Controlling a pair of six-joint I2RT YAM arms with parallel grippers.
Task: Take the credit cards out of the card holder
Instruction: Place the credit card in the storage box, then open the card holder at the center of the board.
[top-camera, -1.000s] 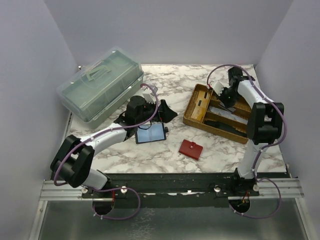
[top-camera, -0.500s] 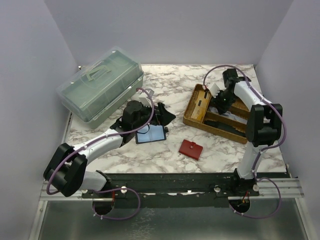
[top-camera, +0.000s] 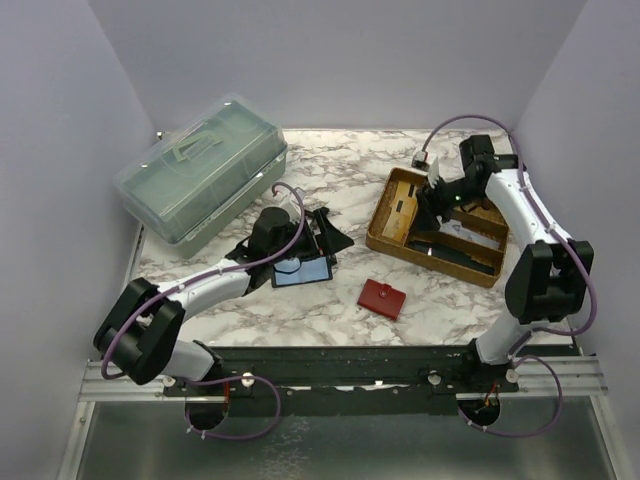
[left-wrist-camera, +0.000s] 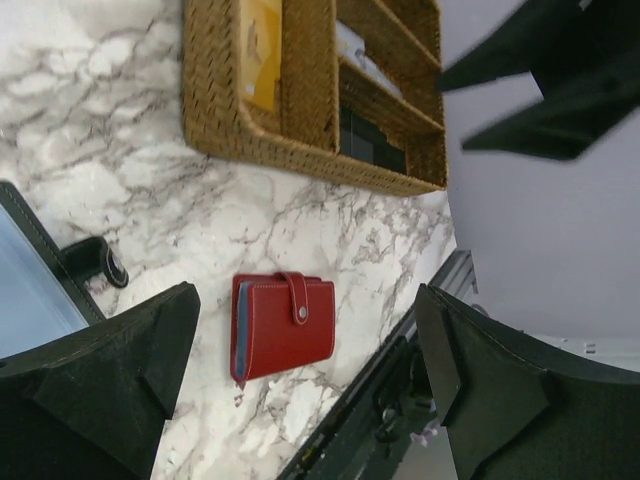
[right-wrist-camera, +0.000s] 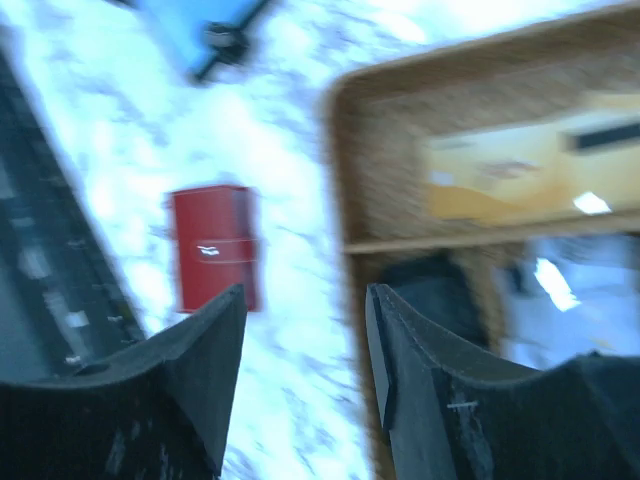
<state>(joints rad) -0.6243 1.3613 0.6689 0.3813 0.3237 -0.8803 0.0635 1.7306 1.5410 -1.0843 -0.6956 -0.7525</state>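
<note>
1. Top external view: compared with half a second ago, the right arm's elbow has swung outward, away from the woven tray. Its wrist is still above the tray's far side. The left arm has barely shifted.
2. The right gripper hangs over the tray's left end. Its fingers are a moderate gap apart, with nothing between them and touching nothing. Its wrist view is blurred.
3. The left gripper sits well to the left of the tray, some way above the black-framed light blue pad. Its fingers are spread wide and hold nothing.
4. The pad lies flat on the marble left of the tray. Its light blue surface fills the black frame.
5. A red wallet lies snapped shut off the tray's near-left corner, apart from it. The left wrist view shows thin grey-blue edges along one side of it.
</note>
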